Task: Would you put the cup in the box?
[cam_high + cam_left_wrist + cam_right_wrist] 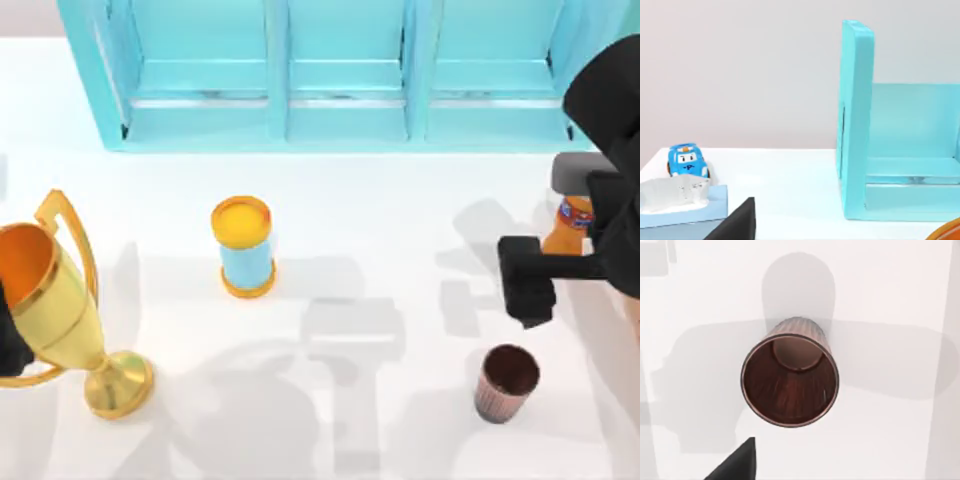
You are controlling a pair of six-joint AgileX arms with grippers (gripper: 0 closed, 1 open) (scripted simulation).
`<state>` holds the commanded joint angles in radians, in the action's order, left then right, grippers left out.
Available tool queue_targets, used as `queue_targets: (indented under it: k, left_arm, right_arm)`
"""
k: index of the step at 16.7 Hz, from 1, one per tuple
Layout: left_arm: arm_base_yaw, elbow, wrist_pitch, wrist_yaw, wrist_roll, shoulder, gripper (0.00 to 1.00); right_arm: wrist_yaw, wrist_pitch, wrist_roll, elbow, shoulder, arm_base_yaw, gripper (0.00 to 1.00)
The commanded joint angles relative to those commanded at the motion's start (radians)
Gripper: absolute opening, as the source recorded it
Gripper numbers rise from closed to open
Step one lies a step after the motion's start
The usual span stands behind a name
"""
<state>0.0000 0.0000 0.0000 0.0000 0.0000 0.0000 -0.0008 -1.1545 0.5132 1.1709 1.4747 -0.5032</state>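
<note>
Your right gripper (527, 290) hovers above the upright cup (506, 382); whether its claw is clenched you cannot tell. The right wrist view reveals the cup's dark inside.

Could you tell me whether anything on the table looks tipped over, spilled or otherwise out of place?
Nothing stands out. The cup stands upright and empty, apart from the right gripper above it. The trophy and the blue cylinder also stand upright.
</note>
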Motion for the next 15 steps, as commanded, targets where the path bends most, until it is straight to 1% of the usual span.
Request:
queue_targets:
  k: [4, 10, 12, 15]
  left_arm:
    - [0.0, 0.0, 0.0, 0.0, 0.0, 0.0, 1.0]
    - [0.0, 0.0, 0.0, 0.0, 0.0, 0.0, 1.0]
    - [0.0, 0.0, 0.0, 0.0, 0.0, 0.0, 1.0]
    - [0.0, 0.0, 0.0, 0.0, 0.0, 0.0, 1.0]
  right_arm:
    - [0.0, -0.108, 0.051, 0.123, 0.123, -0.051, 1.0]
    - [0.0, -0.109, 0.052, 0.124, 0.126, -0.049, 1.0]
    - [0.0, -0.073, 0.051, 0.092, 0.135, -0.05, 1.0]
    - [0.0, 0.055, 0.053, -0.001, 0.166, -0.052, 1.0]
